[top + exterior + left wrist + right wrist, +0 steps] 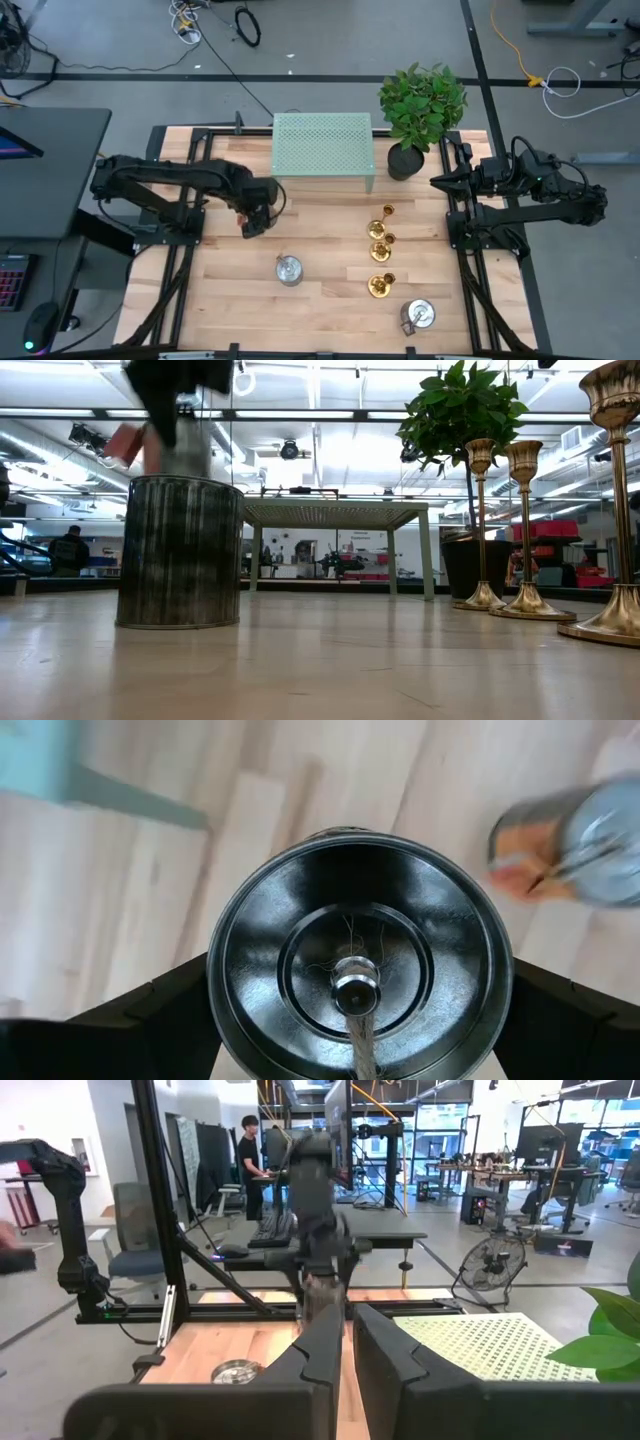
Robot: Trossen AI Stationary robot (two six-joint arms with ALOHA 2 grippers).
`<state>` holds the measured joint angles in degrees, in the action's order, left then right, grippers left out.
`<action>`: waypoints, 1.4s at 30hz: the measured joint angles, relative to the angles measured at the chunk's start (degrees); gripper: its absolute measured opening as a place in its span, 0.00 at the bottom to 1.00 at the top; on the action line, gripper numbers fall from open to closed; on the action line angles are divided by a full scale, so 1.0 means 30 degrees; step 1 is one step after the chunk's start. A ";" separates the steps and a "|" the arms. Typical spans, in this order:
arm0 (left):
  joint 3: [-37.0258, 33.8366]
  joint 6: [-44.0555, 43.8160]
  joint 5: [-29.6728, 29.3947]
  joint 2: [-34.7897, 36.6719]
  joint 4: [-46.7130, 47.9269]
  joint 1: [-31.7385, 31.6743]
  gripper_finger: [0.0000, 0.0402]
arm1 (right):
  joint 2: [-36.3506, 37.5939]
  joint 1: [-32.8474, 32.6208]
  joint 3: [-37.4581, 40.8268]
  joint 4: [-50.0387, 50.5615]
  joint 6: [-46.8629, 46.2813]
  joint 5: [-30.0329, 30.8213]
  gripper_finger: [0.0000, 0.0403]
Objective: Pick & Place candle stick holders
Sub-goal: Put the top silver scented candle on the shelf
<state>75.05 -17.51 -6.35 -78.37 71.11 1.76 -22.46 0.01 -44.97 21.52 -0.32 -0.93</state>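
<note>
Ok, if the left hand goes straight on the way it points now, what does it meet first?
The bare table top: the left hand points down at it, with a silver tin can held between the fingers. How far off is unclear. The candle stick holders stand outside that line.

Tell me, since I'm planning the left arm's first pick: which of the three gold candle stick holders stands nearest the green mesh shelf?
The candle stick holder at the row's far end, closest to the potted plant; the other two stand farther from the shelf.
</note>
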 joint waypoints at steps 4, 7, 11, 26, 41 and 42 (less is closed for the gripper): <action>0.2769 0.0052 -0.0991 0.0000 0.1178 -0.0136 0.91 | -0.0005 0.0000 0.0000 0.0000 0.0000 0.0001 0.09; 0.4543 0.0467 -0.1240 0.0000 0.1239 -0.0757 0.91 | -0.0005 0.0000 -0.0001 0.0000 0.0000 -0.0008 0.09; 0.6829 0.1077 -0.1543 -0.0245 0.1360 -0.1993 0.91 | -0.0007 0.0000 0.0000 -0.0007 0.0000 0.0001 0.09; 1.6396 0.7196 0.0116 -0.8956 0.3507 -0.8736 0.91 | -0.0007 0.0000 0.0000 -0.0007 -0.0036 -0.0031 0.09; 1.9341 0.9809 0.0794 -1.3806 0.2615 -1.2727 0.91 | -0.0007 0.0000 0.0000 0.0107 0.1061 0.0028 0.09; 1.9346 0.9782 0.0920 -1.3806 0.2396 -1.2811 0.91 | -0.0007 0.0000 -0.0006 0.0154 0.1194 0.0022 0.09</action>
<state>133.09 11.84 -3.59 -119.79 78.30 -36.67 -22.48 0.01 -44.99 21.98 3.27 -0.86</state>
